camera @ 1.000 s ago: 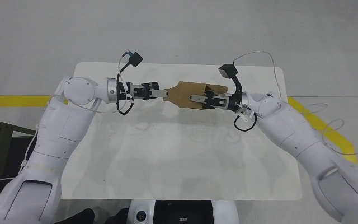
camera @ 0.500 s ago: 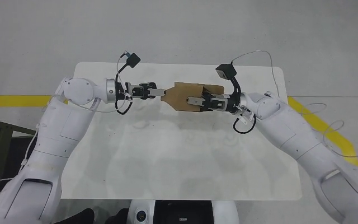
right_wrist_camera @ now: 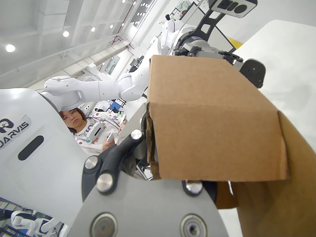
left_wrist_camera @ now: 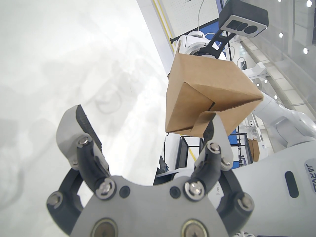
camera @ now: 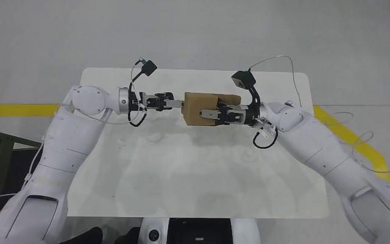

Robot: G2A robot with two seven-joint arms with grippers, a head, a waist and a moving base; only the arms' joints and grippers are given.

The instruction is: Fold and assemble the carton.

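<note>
carton: brown cardboard box (camera: 198,105), held up over the far middle of the white table (camera: 183,183), right in between the two grippers

left gripper: the left gripper (camera: 177,104) sits at the box's left end with its fingers spread wide apart, not gripping anything. One fingertip (left_wrist_camera: 215,127) is right up against a little flap poking out of that end, and the other finger is off to the side over the tabletop.

right gripper: the right gripper (camera: 210,113) is clamped onto the box from the right end, with one finger lying along the top panel

box, left end: flaps folded in and meeting at a seam, so pretty much closed

box, right end: a loose flap sticks out toward the right arm
</note>
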